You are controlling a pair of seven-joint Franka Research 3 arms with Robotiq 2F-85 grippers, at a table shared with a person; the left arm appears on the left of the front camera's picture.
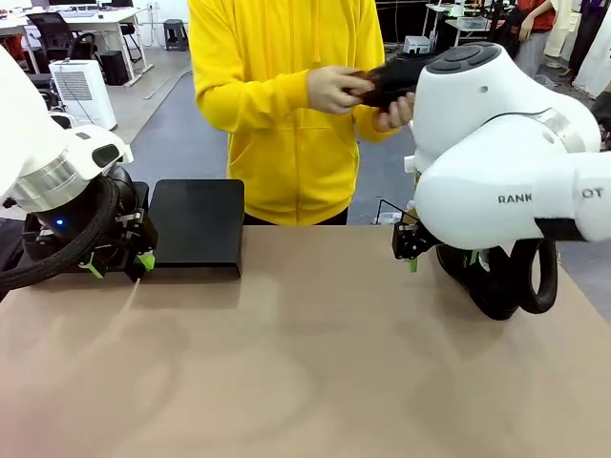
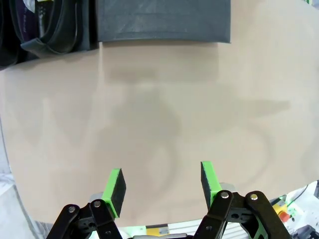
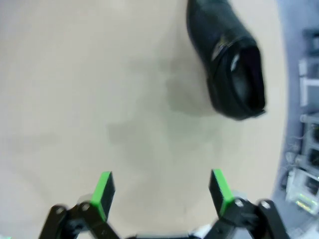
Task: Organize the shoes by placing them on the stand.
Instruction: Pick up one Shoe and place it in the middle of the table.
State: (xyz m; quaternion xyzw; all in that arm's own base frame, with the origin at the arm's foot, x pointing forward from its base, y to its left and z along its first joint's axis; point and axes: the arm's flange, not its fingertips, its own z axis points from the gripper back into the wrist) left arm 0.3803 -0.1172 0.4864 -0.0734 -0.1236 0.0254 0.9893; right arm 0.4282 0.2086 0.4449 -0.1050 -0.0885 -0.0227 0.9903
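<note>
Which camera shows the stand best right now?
The left wrist view: the stand runs along the top edge, one section bare, the next holding a shoe, though cropped. The front view gives one bare section; the left arm hides the rest. The right wrist view faces tabletop and a black shoe.

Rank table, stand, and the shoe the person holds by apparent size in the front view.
1. table
2. stand
3. shoe: looks smallest, but it is partly hidden and farther from the camera.
</note>
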